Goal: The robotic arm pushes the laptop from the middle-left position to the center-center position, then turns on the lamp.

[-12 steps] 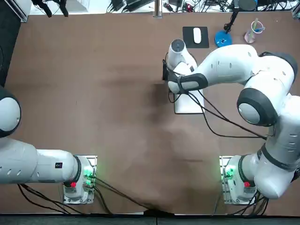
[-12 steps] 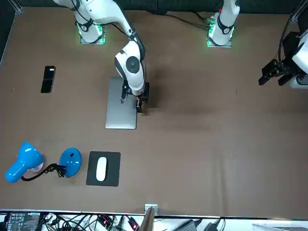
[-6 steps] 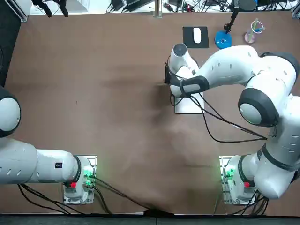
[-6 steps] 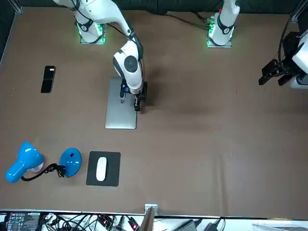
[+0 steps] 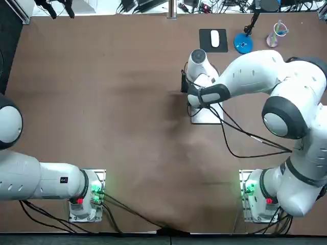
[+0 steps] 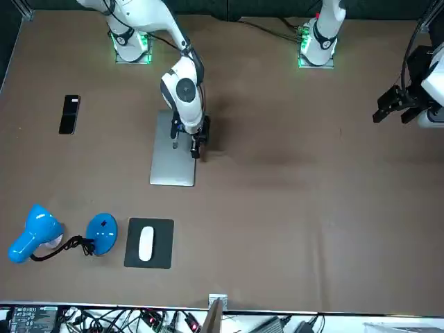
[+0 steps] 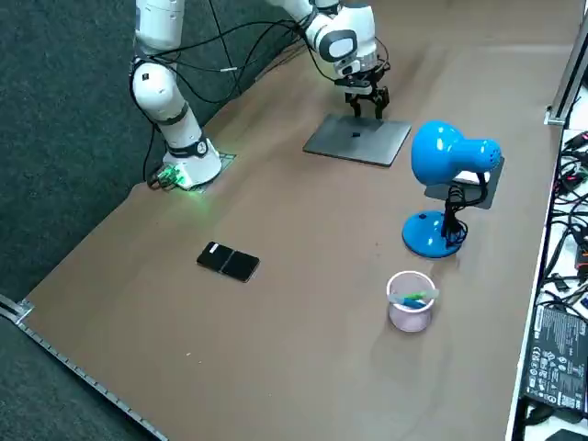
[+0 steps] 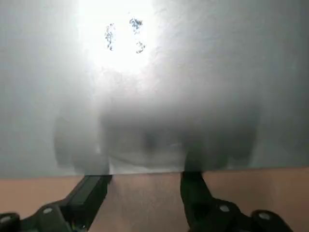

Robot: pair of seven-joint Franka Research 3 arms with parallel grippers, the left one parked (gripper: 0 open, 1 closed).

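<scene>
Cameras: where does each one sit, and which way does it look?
Top: overhead, looking straight down; both arm bases at the bottom, right arm over the laptop.
Front: across the table, facing the robot; right gripper open at the laptop's edge.
Right side: raised at the robot's right, looking diagonally down; shows lamp and right arm.
Wrist: on the right arm, watching its fingers at the laptop's edge.
Shared: all four show the laptop.

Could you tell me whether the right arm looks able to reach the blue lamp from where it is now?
Probably yes. The right gripper, jaws open, sits at the laptop edge, and the lamp stands close beyond it; the flat mouse pad with the mouse on it and a pen cup are nearby. Its switch is not visible.
</scene>
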